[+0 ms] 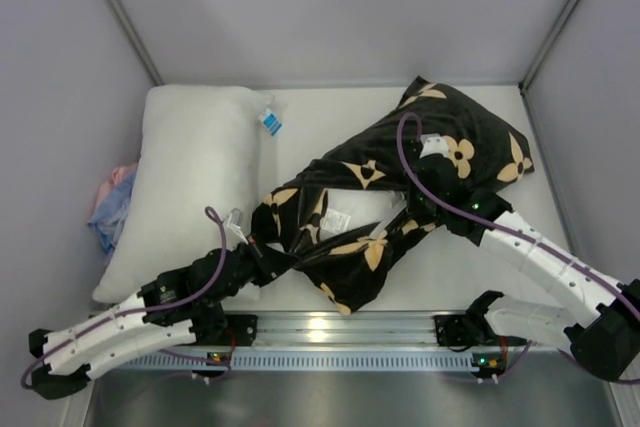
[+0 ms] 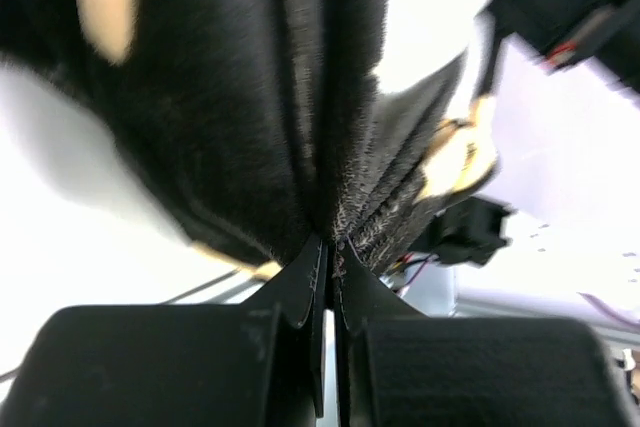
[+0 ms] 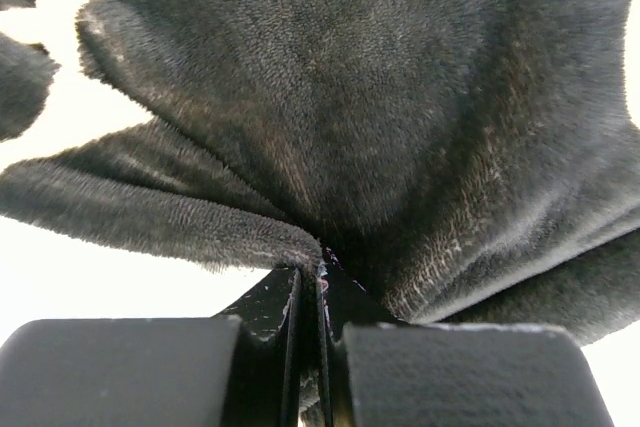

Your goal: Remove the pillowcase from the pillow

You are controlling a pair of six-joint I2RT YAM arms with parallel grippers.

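Note:
The black pillowcase with tan flowers lies slantwise from the back right toward the front middle. The white pillow shows through its opening near the middle. My left gripper is shut on the case's left edge at the opening. In the left wrist view the gripper pinches bunched black fabric, with white pillow beyond. My right gripper is shut on the case further right. In the right wrist view the gripper holds a fold of the velvety cloth.
A second white pillow with a blue tag at its corner lies along the left side. A pink-blue cloth bundle is wedged between it and the left wall. Grey walls close in the table on three sides.

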